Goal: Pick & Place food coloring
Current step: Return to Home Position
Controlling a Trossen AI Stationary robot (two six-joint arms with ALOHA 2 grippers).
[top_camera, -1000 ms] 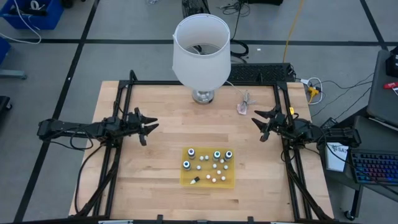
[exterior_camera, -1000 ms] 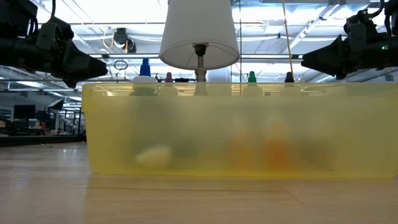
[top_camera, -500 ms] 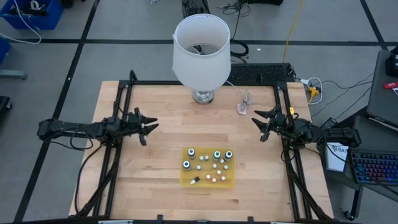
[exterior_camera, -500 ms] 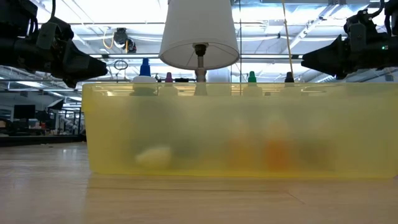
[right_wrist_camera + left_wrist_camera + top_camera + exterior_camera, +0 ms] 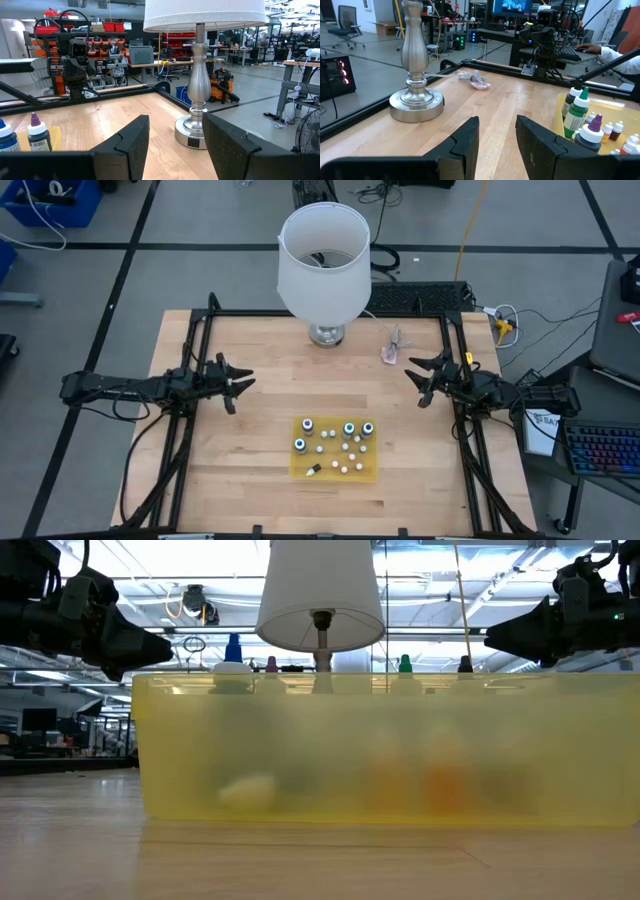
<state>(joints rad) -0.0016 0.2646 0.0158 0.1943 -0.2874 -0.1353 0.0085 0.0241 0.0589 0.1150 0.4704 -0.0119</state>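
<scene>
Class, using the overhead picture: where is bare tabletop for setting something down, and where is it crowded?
Bare tabletop: the wide strip between the left gripper and right gripper, bounded by lamp base and yellow bin; also both sides of the bin. Crowded: inside the bin, packed with food coloring bottles.

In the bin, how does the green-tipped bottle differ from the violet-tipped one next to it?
The green-tipped bottle has a green body; the violet-tipped bottle has a dark one. The green-tipped bottle stands farther from the open left gripper than the violet-tipped bottle. Both stand upright in the yellow bin.
</scene>
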